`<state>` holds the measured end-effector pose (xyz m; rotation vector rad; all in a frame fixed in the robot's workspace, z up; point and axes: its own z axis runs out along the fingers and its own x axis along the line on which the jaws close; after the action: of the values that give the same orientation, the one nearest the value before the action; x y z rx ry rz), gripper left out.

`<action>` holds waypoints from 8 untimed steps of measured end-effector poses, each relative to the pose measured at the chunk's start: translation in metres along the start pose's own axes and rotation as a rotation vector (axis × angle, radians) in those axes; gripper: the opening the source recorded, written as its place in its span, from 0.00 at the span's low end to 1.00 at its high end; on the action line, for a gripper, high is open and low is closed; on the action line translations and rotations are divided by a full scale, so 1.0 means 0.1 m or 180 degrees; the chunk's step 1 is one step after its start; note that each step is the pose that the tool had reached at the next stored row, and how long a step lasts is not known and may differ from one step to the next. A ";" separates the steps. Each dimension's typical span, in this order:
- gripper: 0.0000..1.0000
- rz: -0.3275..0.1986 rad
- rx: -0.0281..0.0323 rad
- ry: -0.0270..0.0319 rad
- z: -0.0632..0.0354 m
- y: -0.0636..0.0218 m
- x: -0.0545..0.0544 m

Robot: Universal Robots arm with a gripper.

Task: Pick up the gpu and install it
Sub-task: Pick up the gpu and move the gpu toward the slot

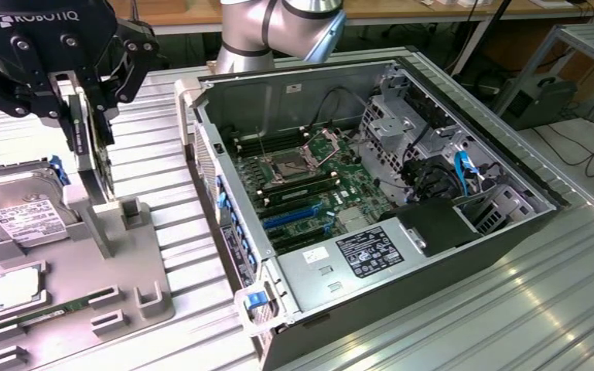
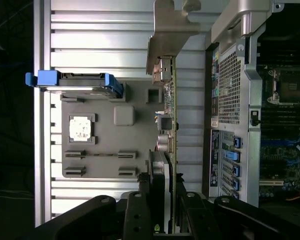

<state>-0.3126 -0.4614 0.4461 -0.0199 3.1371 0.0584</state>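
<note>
Jaws of the gripper [image 1: 83, 116] are gripping the gpu [image 1: 93, 174] narrowly, holding it upright on edge above the tray [image 1: 121, 263], near its far edge. Just beside it, the hard drive [image 1: 18, 216] is sitting at the tray's corner. The chip [image 1: 16, 287] and memory stick [image 1: 39, 317] are lying nearer. The open case [image 1: 431, 255] is standing at the exterior view's right, its rear wall rising between gpu and motherboard [image 1: 318, 185].

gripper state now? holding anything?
Gripper: closed on the thin flat dark gpu card with a silvery metal edge, which it holds upright.
</note>
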 end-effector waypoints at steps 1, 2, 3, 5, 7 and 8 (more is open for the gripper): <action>0.28 0.0000 0.0000 0.0000 0.000 0.000 0.00; 0.28 0.0000 0.0000 0.0000 0.000 0.000 0.00; 0.28 0.0000 0.0000 0.0000 -0.001 0.000 0.00; 0.28 0.0000 0.0001 0.0001 -0.002 0.000 -0.01; 0.28 0.0000 0.0000 0.0001 -0.001 0.000 -0.03; 0.28 0.0000 0.0000 0.0000 -0.001 0.000 -0.04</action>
<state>-0.3088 -0.4614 0.4462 -0.0199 3.1372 0.0583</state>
